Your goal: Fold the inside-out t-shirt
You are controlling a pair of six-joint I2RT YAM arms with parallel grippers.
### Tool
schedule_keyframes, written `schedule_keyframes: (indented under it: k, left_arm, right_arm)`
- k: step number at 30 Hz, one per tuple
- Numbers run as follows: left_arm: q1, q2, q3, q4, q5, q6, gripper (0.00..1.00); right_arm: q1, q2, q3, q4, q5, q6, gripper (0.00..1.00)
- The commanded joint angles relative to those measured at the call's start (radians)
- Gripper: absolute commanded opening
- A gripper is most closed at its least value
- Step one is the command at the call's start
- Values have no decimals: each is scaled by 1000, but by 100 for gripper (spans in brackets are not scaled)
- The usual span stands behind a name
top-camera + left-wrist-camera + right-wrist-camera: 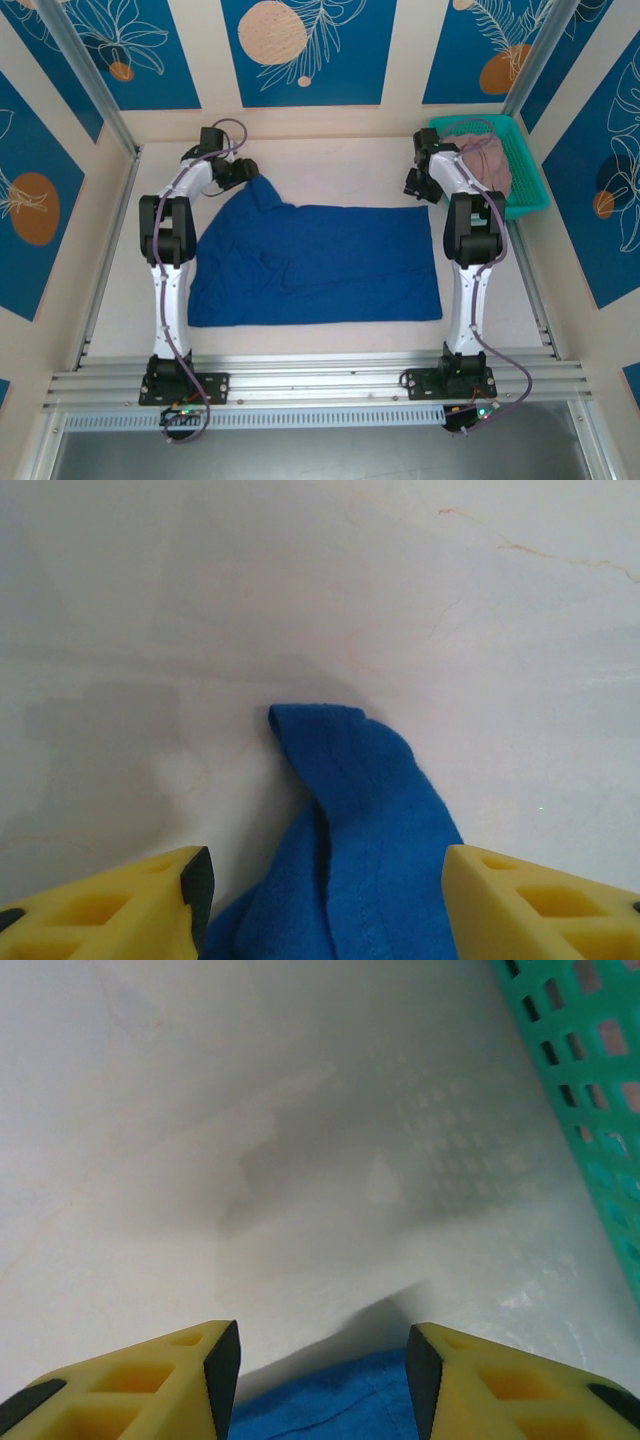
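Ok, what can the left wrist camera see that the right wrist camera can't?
Left wrist camera's own bit: a bunched-up corner of the blue shirt, poking out long between the jaws. Right wrist camera's own bit: the green basket with holes, along its right side; there the shirt is just a thin strip at the bottom. Both share: yellow jaws standing apart, blue shirt between them, and the pale table ahead.

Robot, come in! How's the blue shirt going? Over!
Left tool open around t-shirt corner; right tool open at its edge. Shirt lying mostly flat. Green basket aside.
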Motion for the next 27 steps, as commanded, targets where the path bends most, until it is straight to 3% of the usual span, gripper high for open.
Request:
schedule_keyframes:
  k: [1,5,21,27]
  left_arm:
    - [3,20,39,-27,25,23,63]
    - [3,25,44,-34,14,31,62]
    - [3,33,44,-36,16,38,62]
    - [5,35,44,-40,7,45,63]
  right_arm:
    - [35,28,69,-114,86,-56,50]
    - [59,5,87,-132,139,-82,51]
    - [48,115,88,-189,57,-54,53]
    - [40,147,118,-193,27,-59,48]
